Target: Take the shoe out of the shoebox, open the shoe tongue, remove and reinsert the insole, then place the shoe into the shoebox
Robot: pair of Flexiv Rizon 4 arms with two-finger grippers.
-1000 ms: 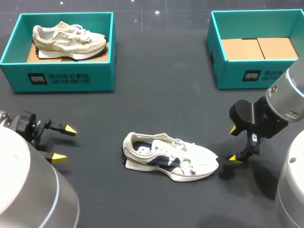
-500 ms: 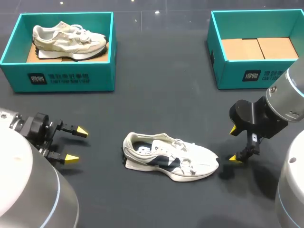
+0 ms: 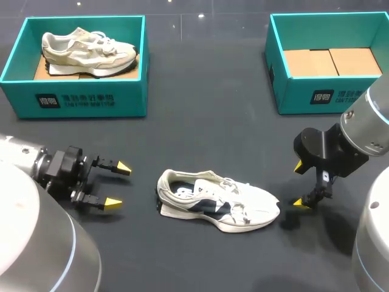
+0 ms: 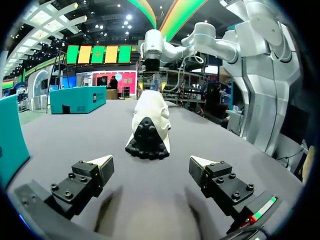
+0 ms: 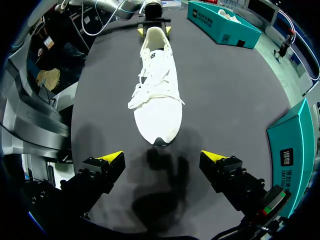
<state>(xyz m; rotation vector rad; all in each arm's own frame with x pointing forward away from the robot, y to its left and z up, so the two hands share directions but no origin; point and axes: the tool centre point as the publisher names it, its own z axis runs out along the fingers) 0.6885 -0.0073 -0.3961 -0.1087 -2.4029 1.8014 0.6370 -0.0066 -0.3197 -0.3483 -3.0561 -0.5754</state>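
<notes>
**White sneaker out of its box, set between two open, empty grippers**

The left gripper [image 3: 118, 185] has its jaws spread wide with nothing in them, and the shoe [image 3: 216, 199] sits straight ahead with its studded black heel facing them, near but not touching. The shoe stands on its sole on the table [image 3: 200, 134]. It looks light, with a soft upper, loose laces and a floppy tongue. The stiffer heel collar or sole edge seems the safer place to pinch. The right gripper [image 3: 299, 184] is also wide and empty, with the toe just ahead of its jaws.
</notes>
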